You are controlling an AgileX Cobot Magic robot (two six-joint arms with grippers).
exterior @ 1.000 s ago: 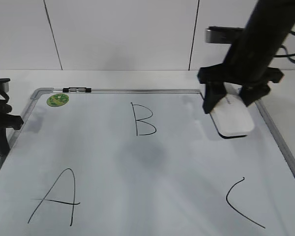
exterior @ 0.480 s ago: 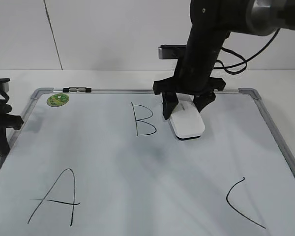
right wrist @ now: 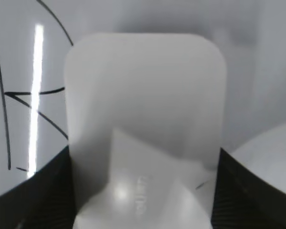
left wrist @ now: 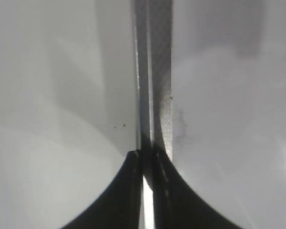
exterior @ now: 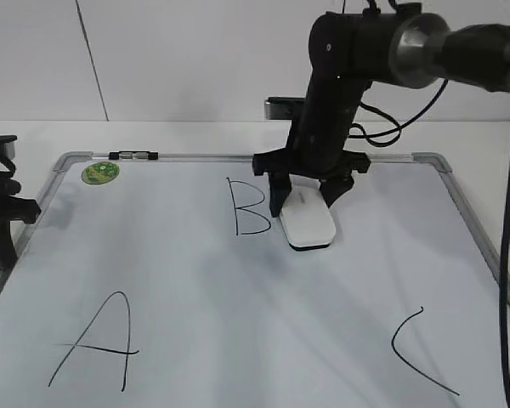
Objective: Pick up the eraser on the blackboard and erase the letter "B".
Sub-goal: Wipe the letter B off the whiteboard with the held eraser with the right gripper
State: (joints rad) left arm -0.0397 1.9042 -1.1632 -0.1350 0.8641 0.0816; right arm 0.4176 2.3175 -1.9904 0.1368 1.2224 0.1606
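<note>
White rounded plastic eraser (exterior: 307, 221) sits clamped in the right end effector (exterior: 304, 192), felt down on the silver-framed white blackboard (exterior: 238, 289), just right of the thin black letter "B" (exterior: 248, 206). Its long axis runs roughly parallel to the B's stem, so the wipe likely goes leftward.

- A black-and-silver marker (exterior: 133, 155) lay along the board's top frame, near its left corner.
- A hand-drawn black "A" (exterior: 96, 350) stood at lower left.
- A black "C" (exterior: 418, 349) curved at lower right.
- A white table (exterior: 195, 136) met a pale panelled wall (exterior: 204, 59) behind.
</note>
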